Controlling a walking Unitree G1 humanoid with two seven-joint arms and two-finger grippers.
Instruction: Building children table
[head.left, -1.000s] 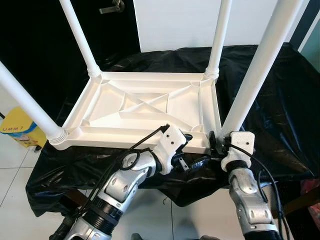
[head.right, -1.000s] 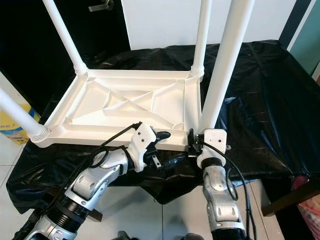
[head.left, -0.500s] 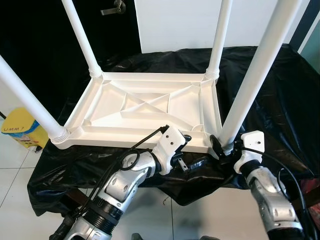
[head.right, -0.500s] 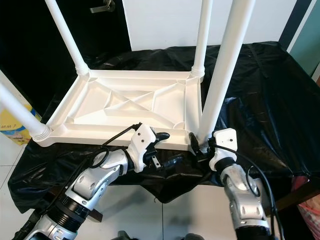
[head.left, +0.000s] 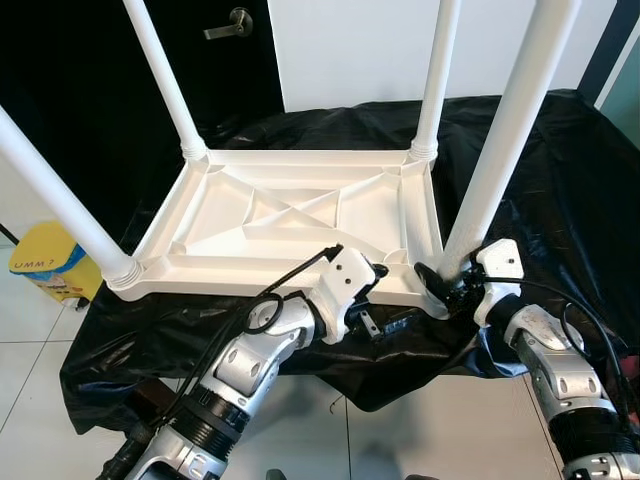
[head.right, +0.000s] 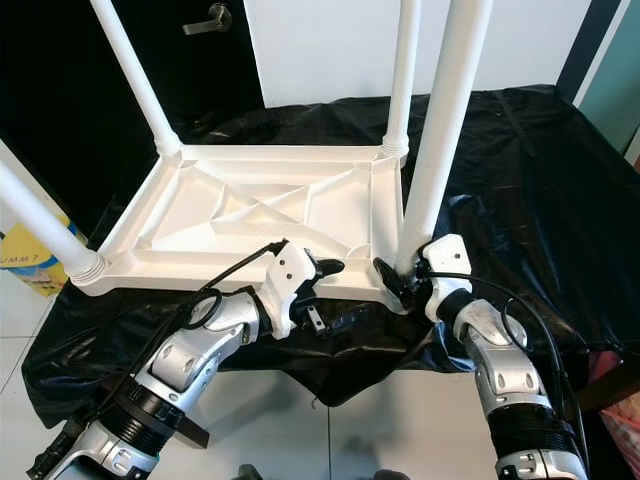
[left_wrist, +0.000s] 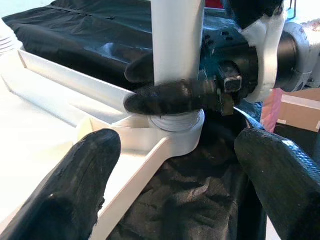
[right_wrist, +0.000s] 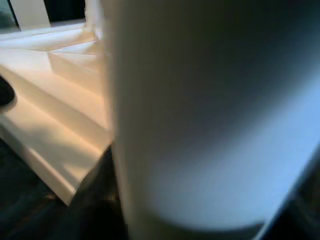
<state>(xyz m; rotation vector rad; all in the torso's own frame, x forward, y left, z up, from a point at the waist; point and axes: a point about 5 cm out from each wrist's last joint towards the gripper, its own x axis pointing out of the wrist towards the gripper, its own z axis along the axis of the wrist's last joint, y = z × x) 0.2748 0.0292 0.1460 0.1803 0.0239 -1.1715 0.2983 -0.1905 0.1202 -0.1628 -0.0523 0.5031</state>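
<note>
A white children's table (head.left: 290, 215) lies upside down on a black sheet, its legs pointing up. My right gripper (head.left: 445, 283) is shut on the base of the near right leg (head.left: 500, 130), where it enters the corner socket. In the left wrist view one of the right gripper's black fingers (left_wrist: 170, 96) crosses the front of that leg (left_wrist: 177, 40) and the other shows behind it. The leg (right_wrist: 210, 110) looms close in the right wrist view. My left gripper (head.left: 375, 298) is open at the table's front edge, just left of that corner, holding nothing.
The black sheet (head.left: 560, 190) covers the support and hangs over its front edge. A yellow bin (head.left: 50, 265) stands on the tiled floor at the left. A dark door with a handle (head.left: 232, 22) and a white wall are behind. A cardboard box (left_wrist: 300, 112) lies beyond the right arm.
My right wrist has swung out to the right of the near leg, its fingers staying at the leg's base. The left gripper has held its place. The camera has shifted slightly.
</note>
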